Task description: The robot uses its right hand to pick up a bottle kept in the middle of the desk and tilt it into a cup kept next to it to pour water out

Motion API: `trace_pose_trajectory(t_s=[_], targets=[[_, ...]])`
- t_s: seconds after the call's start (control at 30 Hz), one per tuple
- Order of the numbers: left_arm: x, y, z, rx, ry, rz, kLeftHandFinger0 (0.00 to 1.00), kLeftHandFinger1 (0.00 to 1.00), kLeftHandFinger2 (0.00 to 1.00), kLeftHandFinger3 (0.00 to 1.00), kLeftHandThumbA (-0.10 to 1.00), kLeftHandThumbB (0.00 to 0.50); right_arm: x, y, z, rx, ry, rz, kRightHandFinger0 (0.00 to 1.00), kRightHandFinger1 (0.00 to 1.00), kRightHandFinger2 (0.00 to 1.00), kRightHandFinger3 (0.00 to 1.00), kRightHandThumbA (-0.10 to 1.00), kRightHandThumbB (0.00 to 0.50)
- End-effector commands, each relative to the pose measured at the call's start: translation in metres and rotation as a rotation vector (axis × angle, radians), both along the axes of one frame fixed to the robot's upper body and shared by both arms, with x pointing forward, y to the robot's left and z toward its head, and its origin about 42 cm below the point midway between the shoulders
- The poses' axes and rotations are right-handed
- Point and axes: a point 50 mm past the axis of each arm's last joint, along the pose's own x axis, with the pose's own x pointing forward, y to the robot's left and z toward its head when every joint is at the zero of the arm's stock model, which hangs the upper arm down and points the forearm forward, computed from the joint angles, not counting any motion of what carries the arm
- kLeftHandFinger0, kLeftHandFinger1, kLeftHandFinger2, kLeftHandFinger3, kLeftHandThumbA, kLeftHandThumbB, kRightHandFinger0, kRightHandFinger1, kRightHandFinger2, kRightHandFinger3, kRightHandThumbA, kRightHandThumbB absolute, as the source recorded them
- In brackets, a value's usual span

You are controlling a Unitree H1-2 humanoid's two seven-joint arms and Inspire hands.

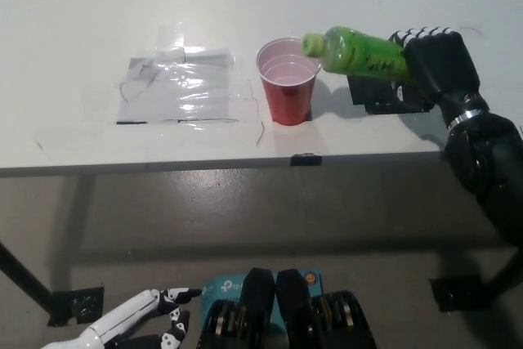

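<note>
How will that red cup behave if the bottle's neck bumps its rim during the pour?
The red cup looks thin-walled and light, so it would probably slide or tip. It narrows toward its base, which makes tipping likelier. The green bottle, held by the right robot hand, has its cap at the rim.
</note>
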Motion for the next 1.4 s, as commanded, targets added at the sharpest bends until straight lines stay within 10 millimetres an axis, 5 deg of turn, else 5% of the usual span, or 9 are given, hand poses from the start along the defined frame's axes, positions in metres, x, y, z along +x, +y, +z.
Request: trace_pose_trajectory(t_s=[0.0, 0.43, 0.7, 0.77, 0.97, 1.03, 1.1, 1.2, 1.37], targets=[[0.001, 0.003, 0.012, 0.029, -0.023, -0.032, 1.00, 1.00, 1.00, 1.00, 0.97, 0.332, 0.017, -0.003, 0.062, -0.092, -0.140, 0.039, 0.00, 0.00, 0.01, 0.43, 0.02, 0.089], [-0.002, 0.006, 0.011, 0.023, -0.016, -0.023, 1.00, 1.00, 1.00, 1.00, 0.97, 0.339, 0.033, -0.002, 0.109, -0.249, -0.225, 0.005, 0.00, 0.00, 0.03, 0.34, 0.07, 0.050], [-0.002, 0.006, 0.010, 0.025, -0.021, -0.026, 1.00, 1.00, 1.00, 1.00, 0.97, 0.337, 0.038, 0.013, 0.126, -0.313, -0.274, 0.010, 0.00, 0.00, 0.12, 0.13, -0.02, 0.069], [-0.002, 0.006, 0.010, 0.023, -0.016, -0.025, 1.00, 1.00, 1.00, 1.00, 0.97, 0.330, 0.039, 0.016, 0.127, -0.369, -0.281, -0.003, 0.00, 0.00, 0.15, 0.15, -0.01, 0.021], [-0.002, 0.005, 0.010, 0.020, -0.016, -0.028, 1.00, 1.00, 1.00, 1.00, 0.97, 0.322, 0.041, 0.013, 0.135, -0.478, -0.342, 0.027, 0.00, 0.00, 0.20, 0.19, -0.10, 0.053], [-0.003, 0.005, 0.010, 0.019, -0.015, -0.024, 1.00, 1.00, 1.00, 1.00, 0.98, 0.342, 0.041, 0.011, 0.139, -0.519, -0.351, 0.032, 0.00, 0.00, 0.20, 0.27, -0.06, 0.148], [-0.001, 0.005, 0.012, 0.022, -0.023, -0.027, 1.00, 1.00, 1.00, 1.00, 0.98, 0.342, 0.041, 0.009, 0.146, -0.546, -0.360, 0.030, 0.00, 0.00, 0.19, 0.30, -0.04, 0.180], [0.000, 0.005, 0.013, 0.022, -0.023, -0.030, 1.00, 1.00, 1.00, 1.00, 0.98, 0.340, 0.042, 0.005, 0.156, -0.642, -0.385, -0.013, 0.00, 0.00, 0.18, 0.26, 0.02, 0.100], [-0.001, 0.006, 0.012, 0.027, -0.024, -0.029, 1.00, 1.00, 1.00, 1.00, 0.99, 0.336, 0.039, 0.002, 0.162, -0.645, -0.409, 0.004, 0.00, 0.00, 0.01, 0.44, 0.07, 0.169]])
